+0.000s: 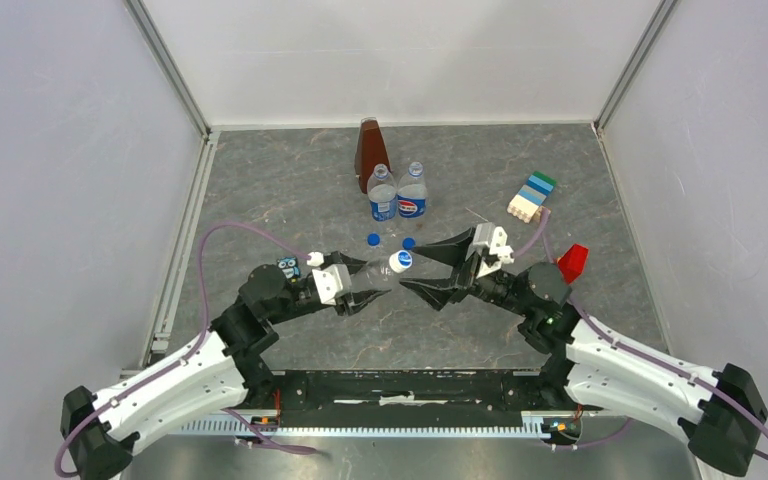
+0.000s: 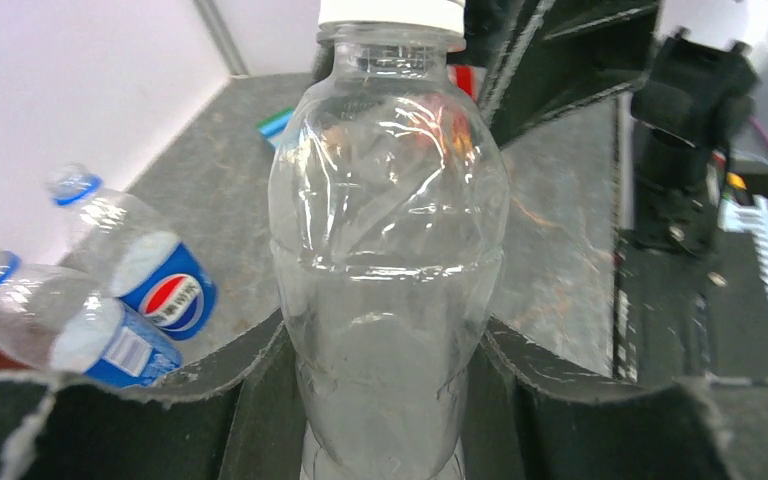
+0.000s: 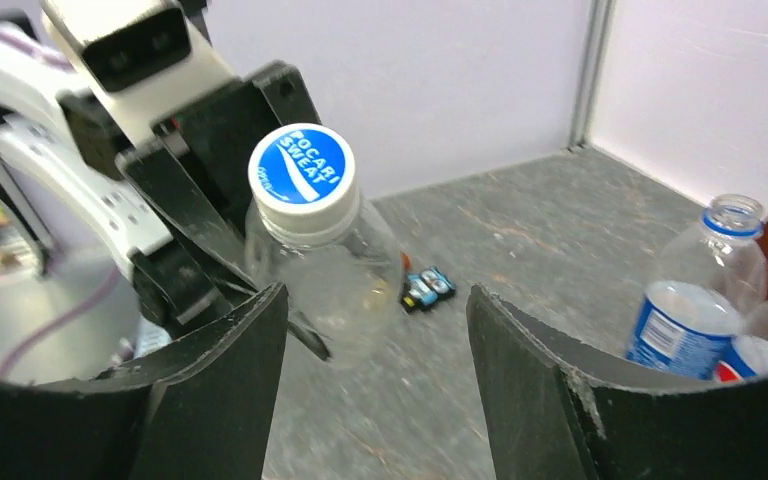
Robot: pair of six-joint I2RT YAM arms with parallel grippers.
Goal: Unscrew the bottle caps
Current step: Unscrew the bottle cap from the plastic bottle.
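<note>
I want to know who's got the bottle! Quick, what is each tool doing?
Left tool: closed on the clear unlabelled bottle.
Right tool: open, holding nothing; the white cap sits just ahead of it.

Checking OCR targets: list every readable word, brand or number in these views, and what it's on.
"POCARI SWEAT": top of the white cap on the unlabelled bottle.
"PEPSI": blue label of one bottle, by its round logo.
Fine print on the second label: too blurred to read.
</note>
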